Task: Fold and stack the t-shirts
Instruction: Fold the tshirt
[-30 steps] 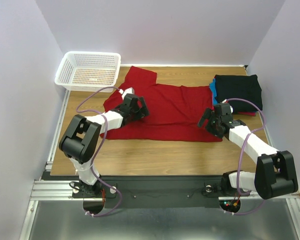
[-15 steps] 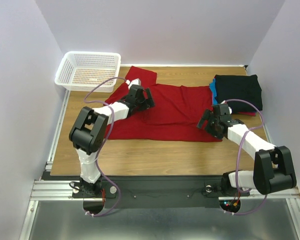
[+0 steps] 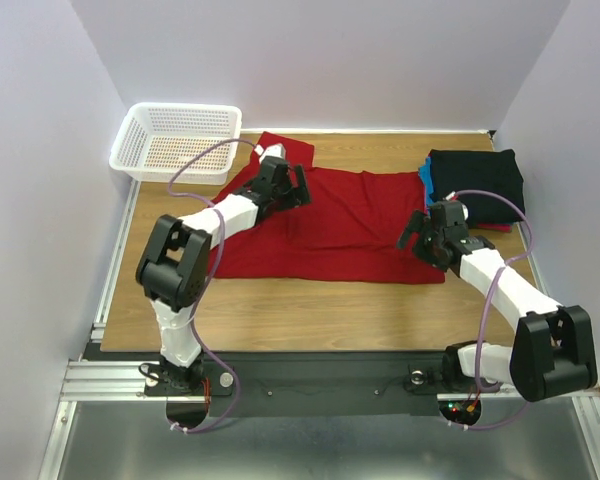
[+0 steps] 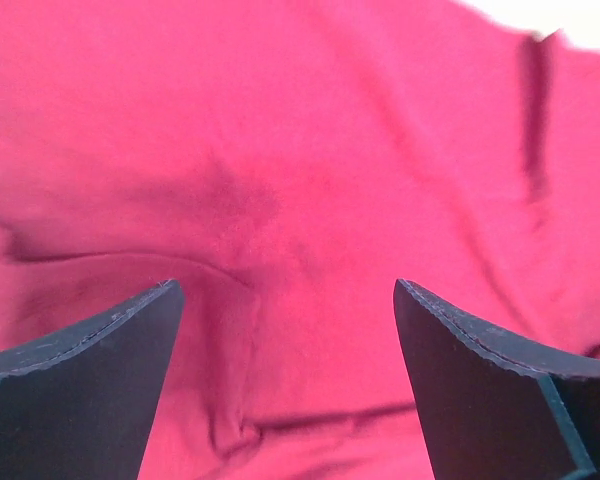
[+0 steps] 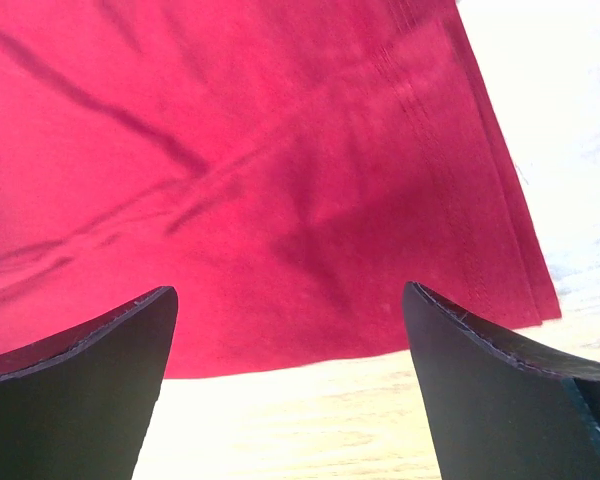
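Observation:
A bright red t-shirt (image 3: pixel 340 225) lies spread flat across the wooden table (image 3: pixel 310 300). My left gripper (image 3: pixel 298 188) is open just above its upper left part, near the sleeve. In the left wrist view red cloth (image 4: pixel 300 180) fills the frame between the open jaws. My right gripper (image 3: pixel 416 240) is open over the shirt's right hem. The right wrist view shows the hem edge (image 5: pixel 310 250) with bare wood below it. A folded stack with a black shirt (image 3: pixel 477 180) on top and blue (image 3: pixel 424 178) and pink-red edges sits at the back right.
A white lattice basket (image 3: pixel 176 140) stands at the back left corner. Purple-grey walls close in the table on three sides. The metal rail with the arm bases runs along the near edge.
My left gripper has moved up and right across the red shirt, from its left side to near the upper sleeve. My right gripper has barely shifted at the right hem.

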You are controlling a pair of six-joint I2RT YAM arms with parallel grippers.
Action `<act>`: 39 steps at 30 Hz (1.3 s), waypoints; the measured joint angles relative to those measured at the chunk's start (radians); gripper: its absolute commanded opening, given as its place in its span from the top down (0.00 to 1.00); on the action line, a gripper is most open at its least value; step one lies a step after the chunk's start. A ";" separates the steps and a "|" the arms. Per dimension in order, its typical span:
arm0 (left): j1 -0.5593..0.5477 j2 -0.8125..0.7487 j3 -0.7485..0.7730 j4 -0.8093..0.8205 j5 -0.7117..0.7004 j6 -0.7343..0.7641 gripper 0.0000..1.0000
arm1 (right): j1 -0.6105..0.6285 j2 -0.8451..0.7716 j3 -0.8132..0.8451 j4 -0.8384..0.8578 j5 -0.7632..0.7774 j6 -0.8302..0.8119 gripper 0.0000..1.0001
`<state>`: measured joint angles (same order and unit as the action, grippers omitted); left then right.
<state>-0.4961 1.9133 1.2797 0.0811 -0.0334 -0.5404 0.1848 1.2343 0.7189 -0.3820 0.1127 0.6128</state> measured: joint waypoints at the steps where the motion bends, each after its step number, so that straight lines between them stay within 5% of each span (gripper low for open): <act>1: 0.000 -0.039 0.000 -0.019 -0.013 0.005 0.02 | 0.000 -0.002 0.008 -0.002 -0.001 -0.001 0.00; 11: 0.024 -0.431 -0.242 0.006 -0.113 -0.013 0.01 | 0.025 0.043 0.057 0.024 -0.053 -0.050 0.00; 18: 0.142 -0.422 -0.583 0.029 -0.080 -0.083 0.02 | 0.109 0.260 0.070 0.096 -0.037 -0.060 0.00; 27: 0.136 -0.526 -0.688 0.056 -0.048 -0.190 0.02 | 0.111 0.257 0.033 0.195 -0.024 -0.054 0.00; 39: 0.089 -1.209 -0.889 -0.396 -0.107 -0.451 0.01 | 0.111 0.005 -0.171 0.173 -0.125 0.010 0.00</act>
<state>-0.4068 0.7048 0.3908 -0.3149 -0.1406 -0.9909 0.2958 1.2396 0.5484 -0.2092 -0.0120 0.6231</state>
